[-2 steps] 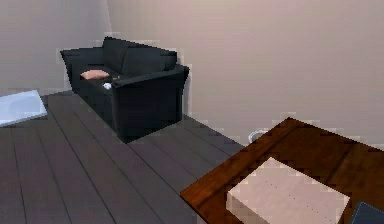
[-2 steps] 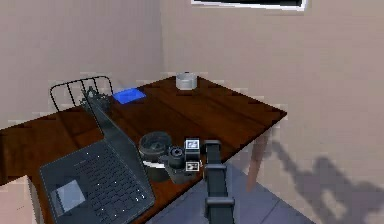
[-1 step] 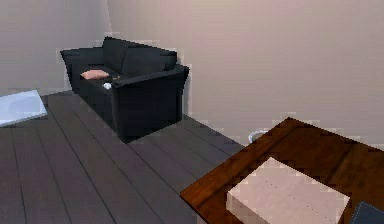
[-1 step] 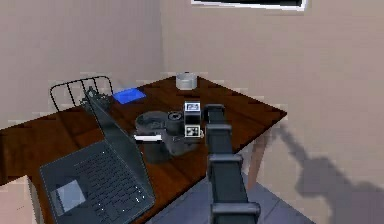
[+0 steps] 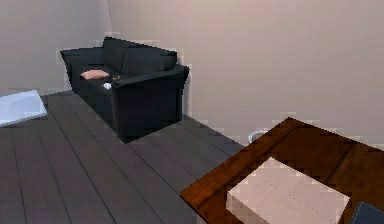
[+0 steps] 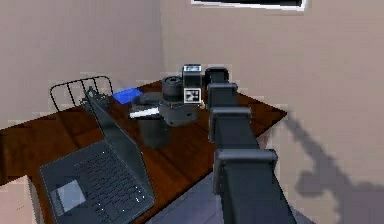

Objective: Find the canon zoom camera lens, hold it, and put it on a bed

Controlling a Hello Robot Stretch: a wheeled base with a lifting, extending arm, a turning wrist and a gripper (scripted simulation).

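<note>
A short dark cylinder (image 6: 155,132) stands upright on the brown table (image 6: 250,112) in the arm side view; its shape fits a camera lens. My arm (image 6: 235,150) reaches out over the table, with two white marked squares (image 6: 191,86) at its far end. The gripper (image 6: 168,102) shows as a dark body left of them, just beyond the cylinder. Other things lie on the table behind it, so I cannot tell whether it holds anything. A pale flat slab (image 5: 20,106), perhaps a mattress, lies at the forward view's left edge.
A dark laptop (image 6: 100,170), a wire basket (image 6: 78,93), a blue object (image 6: 126,96) and a white stick (image 6: 145,113) share the table. The forward view has a dark sofa (image 5: 128,82) with a pink cushion (image 5: 93,74), a beige box (image 5: 285,196) on the table corner (image 5: 300,145), and bare dark floor between.
</note>
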